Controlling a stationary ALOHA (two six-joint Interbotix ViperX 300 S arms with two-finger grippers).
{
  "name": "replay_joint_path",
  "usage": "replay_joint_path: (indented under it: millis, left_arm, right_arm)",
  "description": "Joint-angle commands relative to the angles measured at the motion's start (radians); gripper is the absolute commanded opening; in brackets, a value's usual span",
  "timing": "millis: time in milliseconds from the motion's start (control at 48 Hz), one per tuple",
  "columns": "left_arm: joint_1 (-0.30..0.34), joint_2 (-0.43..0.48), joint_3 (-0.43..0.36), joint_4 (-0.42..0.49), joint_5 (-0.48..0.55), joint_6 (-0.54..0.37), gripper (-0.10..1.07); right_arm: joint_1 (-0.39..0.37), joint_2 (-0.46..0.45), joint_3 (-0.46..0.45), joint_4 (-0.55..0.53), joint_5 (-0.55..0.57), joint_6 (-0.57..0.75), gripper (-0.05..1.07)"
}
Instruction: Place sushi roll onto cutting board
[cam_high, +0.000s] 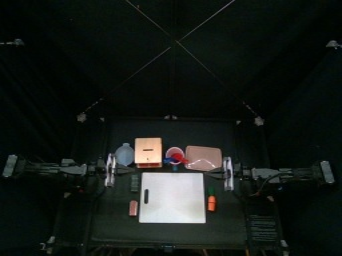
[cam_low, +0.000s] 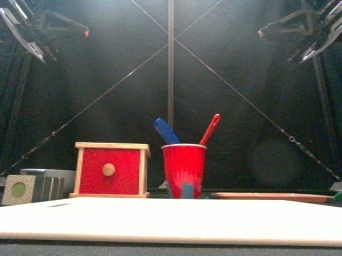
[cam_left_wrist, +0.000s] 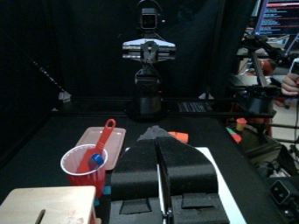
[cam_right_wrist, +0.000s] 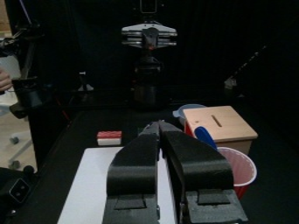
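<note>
1. Top view. The left pincer (cam_high: 112, 172) and the right pincer (cam_high: 230, 172) hang at opposite edges of the surface (cam_high: 120, 228), well apart. The white cutting board (cam_high: 174, 198) lies between them. Just beside the board are two small orange-red pieces, one on the left pincer's side (cam_high: 134, 207) and one on the right pincer's side (cam_high: 211, 203). A tan box (cam_high: 148, 152) and a red cup (cam_high: 174, 155) stand between the pincers on the board's other side. The sushi roll is too small and dark to locate.
2. Front view. The cutting board (cam_low: 171, 220) fills the foreground. Behind it stand a red-faced box (cam_low: 111, 170) and the red cup (cam_low: 183, 170), which holds two utensils.
3. Left wrist view. The left pincer (cam_left_wrist: 156, 136) has its jaws closed together, empty. The red cup (cam_left_wrist: 84, 164) is near one side of it and the cutting board (cam_left_wrist: 222, 175) is at the other.
4. Right wrist view. The right pincer (cam_right_wrist: 160, 129) has its jaws pressed together, empty. The cutting board (cam_right_wrist: 93, 188) lies beneath and beside it. The red cup (cam_right_wrist: 239, 166) is near the opposite side.
</note>
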Motion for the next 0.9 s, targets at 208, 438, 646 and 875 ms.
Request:
replay_joint_path:
  millis: [208, 438, 646, 875]
  left_arm:
    - [0.063, 0.031, -0.075, -0.041, 0.187, -0.002, 0.10]
    - [0.089, 0.107, -0.181, -0.120, 0.357, -0.002, 0.12]
    - [0.112, 0.287, -0.360, -0.163, 0.641, -0.012, 0.13]
    - [0.115, 0.489, -0.515, -0.117, 0.954, -0.147, 0.13]
  right_arm:
    - [-0.005, 0.043, -0.005, -0.043, 0.005, 0.002, 0.08]
    - [-0.012, 0.046, -0.011, -0.048, 0.017, 0.002, 0.08]
    - [-0.041, 0.054, -0.008, -0.048, 0.057, 0.002, 0.08]
    - [-0.094, 0.103, -0.006, -0.041, 0.135, 0.003, 0.08]
